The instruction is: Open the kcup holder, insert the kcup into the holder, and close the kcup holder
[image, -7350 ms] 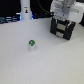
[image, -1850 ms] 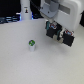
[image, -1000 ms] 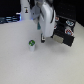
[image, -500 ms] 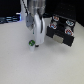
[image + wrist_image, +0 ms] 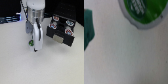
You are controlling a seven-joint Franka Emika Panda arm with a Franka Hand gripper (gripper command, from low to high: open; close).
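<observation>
The kcup (image 5: 32,44) is a tiny white pod with a green top on the pale table, partly covered by my arm in the exterior view. In the wrist view its green top with a white rim (image 5: 141,12) fills one corner, very close. My gripper (image 5: 36,48) hangs straight down right at the kcup; its fingers are a blur and I cannot make out how they stand. The kcup holder (image 5: 61,31), a black box with red-and-white pods showing in it, stands apart on the exterior view's right.
A dark green shape (image 5: 88,27) sits at the edge of the wrist view; I cannot tell what it is. Dark items (image 5: 10,20) line the back of the table at the exterior view's left.
The arm has swung from near the holder toward the exterior view's left and come down onto the kcup, which has stayed in place.
</observation>
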